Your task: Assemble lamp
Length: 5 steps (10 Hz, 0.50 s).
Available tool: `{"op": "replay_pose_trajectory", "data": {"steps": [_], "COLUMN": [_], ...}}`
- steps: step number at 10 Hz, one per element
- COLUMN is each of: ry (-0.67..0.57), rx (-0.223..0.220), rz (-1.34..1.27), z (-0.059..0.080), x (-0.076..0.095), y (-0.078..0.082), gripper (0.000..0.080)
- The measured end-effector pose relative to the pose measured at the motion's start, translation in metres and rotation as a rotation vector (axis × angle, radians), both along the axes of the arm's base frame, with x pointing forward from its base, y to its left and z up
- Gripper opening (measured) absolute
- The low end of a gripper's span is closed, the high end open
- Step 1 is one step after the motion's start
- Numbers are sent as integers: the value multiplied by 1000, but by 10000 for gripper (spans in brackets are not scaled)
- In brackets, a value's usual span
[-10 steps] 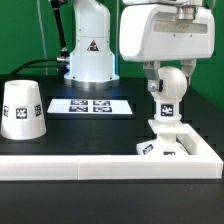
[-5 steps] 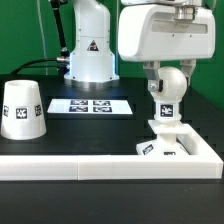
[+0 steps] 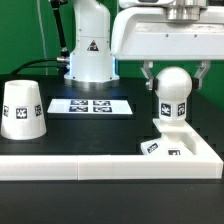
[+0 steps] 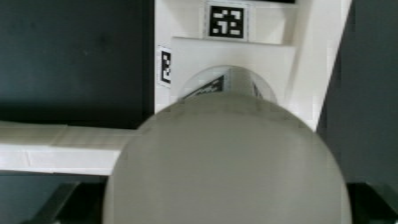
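Note:
The round white bulb (image 3: pixel 172 88) stands upright on the flat square base (image 3: pixel 165 148) at the exterior view's right, with its tagged neck down. My gripper (image 3: pixel 175 78) straddles the bulb's head from above, with its fingers closed on it. In the wrist view the bulb (image 4: pixel 222 150) fills the middle, the base (image 4: pixel 228 25) shows beyond it, and the gripper (image 4: pixel 217 205) has dark fingers at the frame's corners. The cone shade (image 3: pixel 22 108) stands alone at the exterior view's left.
The long white border rail (image 3: pixel 90 160) runs along the front and turns up at the right beside the base. The marker board (image 3: pixel 90 104) lies mid-table. The white robot pedestal (image 3: pixel 88 50) stands behind it.
My fingers have closed on the bulb, and the hand has stayed at the same height. The bulb stays upright on the base.

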<state>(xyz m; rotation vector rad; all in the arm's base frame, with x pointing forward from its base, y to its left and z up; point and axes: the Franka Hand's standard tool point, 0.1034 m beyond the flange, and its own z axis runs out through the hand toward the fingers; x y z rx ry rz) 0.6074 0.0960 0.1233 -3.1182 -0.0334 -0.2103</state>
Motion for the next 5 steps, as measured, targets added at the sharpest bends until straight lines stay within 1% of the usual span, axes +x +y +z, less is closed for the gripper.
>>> {"op": "replay_pose_trajectory", "data": {"steps": [4,5], "ry": [4,6], "rx": [29,46], "rz": [-232,-338], "z": [0,0], "x": [1,1], "y": [-4,-5], "gripper": [578,579]}}
